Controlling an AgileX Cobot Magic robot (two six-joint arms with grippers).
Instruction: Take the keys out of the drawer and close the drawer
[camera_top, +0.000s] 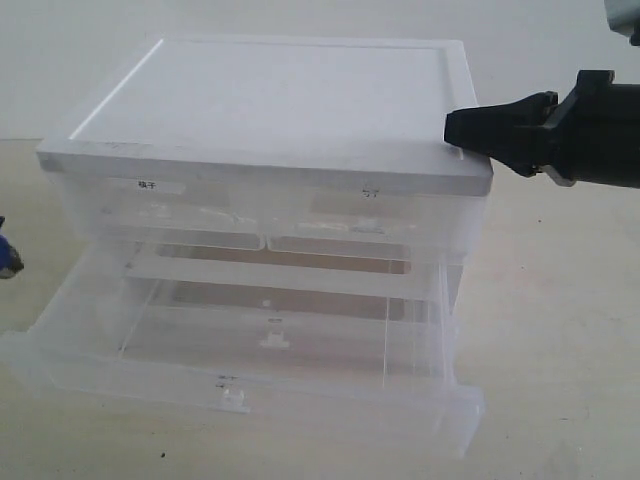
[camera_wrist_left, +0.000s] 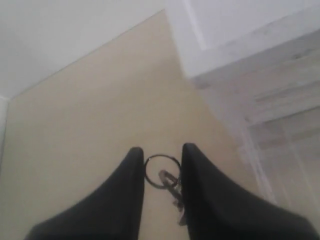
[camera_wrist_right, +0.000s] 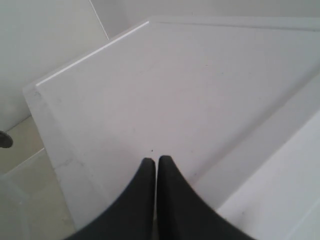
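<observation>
left wrist view: one left gripper (camera_wrist_left: 160, 152) pinches the single bunch of keys (camera_wrist_left: 169, 178) by its ring, over the tan table (camera_wrist_left: 90, 125) beside the one cabinet (camera_wrist_left: 240, 45). one full-width drawer (camera_top: 350, 405) stands pulled out below two shut half-width drawers (camera_top: 170, 215). one right gripper (camera_wrist_right: 156, 161), pressed together, is over the cabinet's top.

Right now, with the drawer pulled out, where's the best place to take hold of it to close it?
Probably the small white tab handle centred on the drawer front, approached from the front, straight toward the cabinet. That panel is wide and flat, so a centred hold should keep it from skewing. The shut right gripper looks free.
</observation>
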